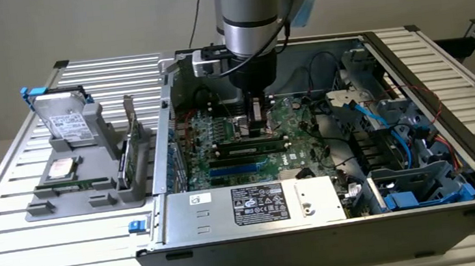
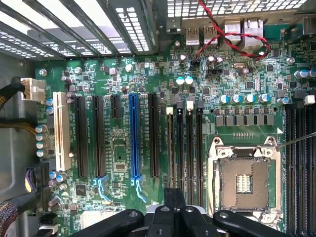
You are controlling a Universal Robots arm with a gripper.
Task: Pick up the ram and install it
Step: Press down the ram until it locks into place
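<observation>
The ram (image 1: 252,148), a narrow green stick with black chips, stands on edge in a memory slot of the motherboard (image 1: 293,118) inside the open computer case. My gripper (image 1: 259,129) hangs straight down from the arm, right above the ram's middle. Its black fingers are shut together, and I cannot tell whether their tips touch the ram's upper edge. In the wrist view the gripper (image 2: 173,200) shows shut, with nothing between its fingers, above the row of black memory slots (image 2: 185,143) beside the processor socket (image 2: 243,180).
A grey holder (image 1: 61,205) on the exterior view's left carries a silver hard drive (image 1: 66,120), an upright green expansion card (image 1: 133,140) and a narrow green board lying flat (image 1: 75,185). Case walls, blue cables (image 1: 394,134) and the power supply (image 1: 257,204) crowd the motherboard.
</observation>
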